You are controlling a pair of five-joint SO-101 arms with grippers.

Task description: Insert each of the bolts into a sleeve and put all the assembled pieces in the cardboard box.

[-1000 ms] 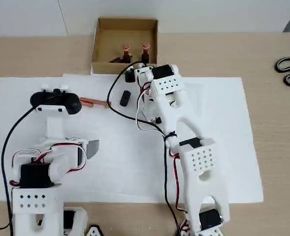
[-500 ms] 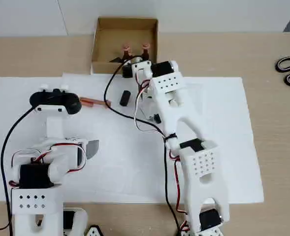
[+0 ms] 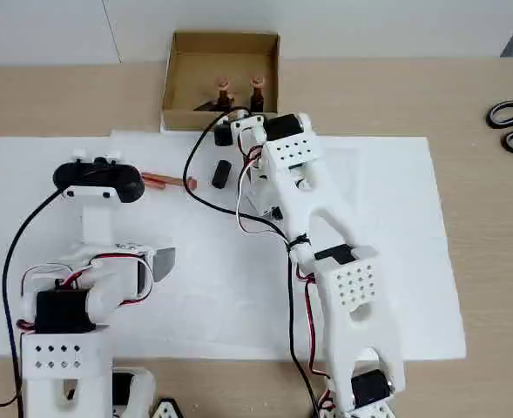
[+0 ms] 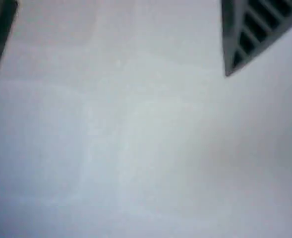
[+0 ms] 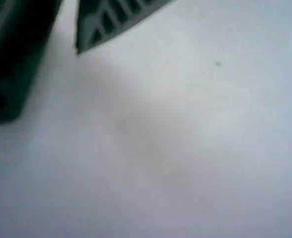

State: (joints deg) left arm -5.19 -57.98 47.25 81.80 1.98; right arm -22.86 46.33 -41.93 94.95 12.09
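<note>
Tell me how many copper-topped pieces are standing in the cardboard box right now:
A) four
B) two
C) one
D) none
B: the high view shows one copper-topped piece and a second piece standing upright side by side in the cardboard box, near its front wall.

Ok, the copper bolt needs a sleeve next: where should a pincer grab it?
Grip the copper bolt across its shank, towards one end, coming down from above. It lies flat on the white paper with bare paper along both sides, so there is likely room to straddle it, and the other end is free for the black sleeve.
</note>
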